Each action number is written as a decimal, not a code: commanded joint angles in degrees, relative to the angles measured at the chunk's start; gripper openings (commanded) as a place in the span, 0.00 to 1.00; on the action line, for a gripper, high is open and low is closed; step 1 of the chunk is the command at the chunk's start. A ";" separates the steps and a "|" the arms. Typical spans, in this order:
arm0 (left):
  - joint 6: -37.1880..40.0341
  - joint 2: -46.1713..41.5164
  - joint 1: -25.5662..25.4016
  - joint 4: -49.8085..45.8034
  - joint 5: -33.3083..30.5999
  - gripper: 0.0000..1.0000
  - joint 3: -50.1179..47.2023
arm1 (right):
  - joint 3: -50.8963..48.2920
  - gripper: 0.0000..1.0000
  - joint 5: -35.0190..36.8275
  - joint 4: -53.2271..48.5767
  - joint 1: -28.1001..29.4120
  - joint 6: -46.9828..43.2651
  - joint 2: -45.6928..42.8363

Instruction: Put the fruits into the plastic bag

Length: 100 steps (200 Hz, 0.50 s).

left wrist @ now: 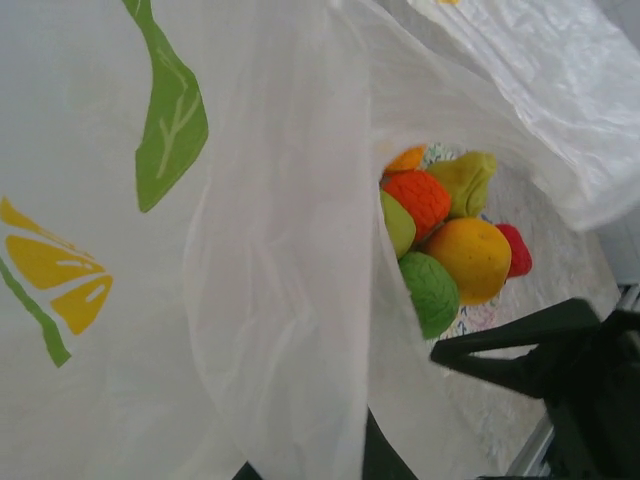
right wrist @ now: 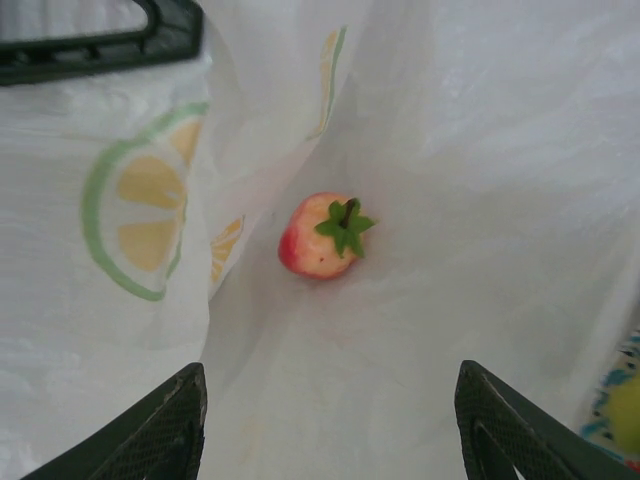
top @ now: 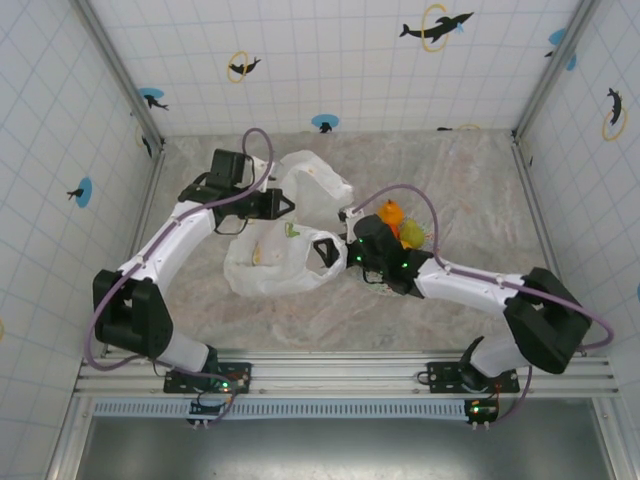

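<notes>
Right gripper (right wrist: 330, 372) is hanging just over the mouth of the plastic bag (top: 275, 262) with its jaws spread wide and nothing in them, and a lone strawberry (right wrist: 322, 238) with a green leafy top is lying inside the bag right below it. The other fruits (left wrist: 440, 240) (orange, pear, green and red ones) sit piled on a speckled plate (left wrist: 478, 318) just outside the bag on the right arm's side. Left gripper (top: 285, 206) is up against the bag's far edge with the plastic draped over it, can't tell if it's actually pinching the film or not.
</notes>
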 commanded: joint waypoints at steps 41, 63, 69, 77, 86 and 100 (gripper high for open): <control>6.43 0.40 0.21 -1.11 -3.00 0.00 -1.46 | -4.68 0.72 5.31 -10.52 -0.23 -9.05 -13.92; 5.18 -0.46 0.24 2.88 0.79 0.00 -4.77 | -4.41 0.75 6.37 -12.23 -0.16 -8.10 -15.17; 5.10 -0.73 0.17 3.78 1.63 0.00 -5.35 | -4.33 0.75 6.53 -12.37 -0.18 -7.57 -15.18; 5.11 -0.98 0.26 4.44 2.11 0.00 -5.82 | -4.25 0.76 6.56 -12.29 -0.30 -7.02 -15.19; 5.32 -1.09 0.24 4.59 1.70 0.00 -5.93 | -4.19 0.77 6.50 -11.97 -0.33 -6.62 -15.50; 5.46 -1.11 0.27 4.62 0.38 0.00 -5.34 | -4.04 0.77 5.81 -12.03 -0.70 -6.60 -16.47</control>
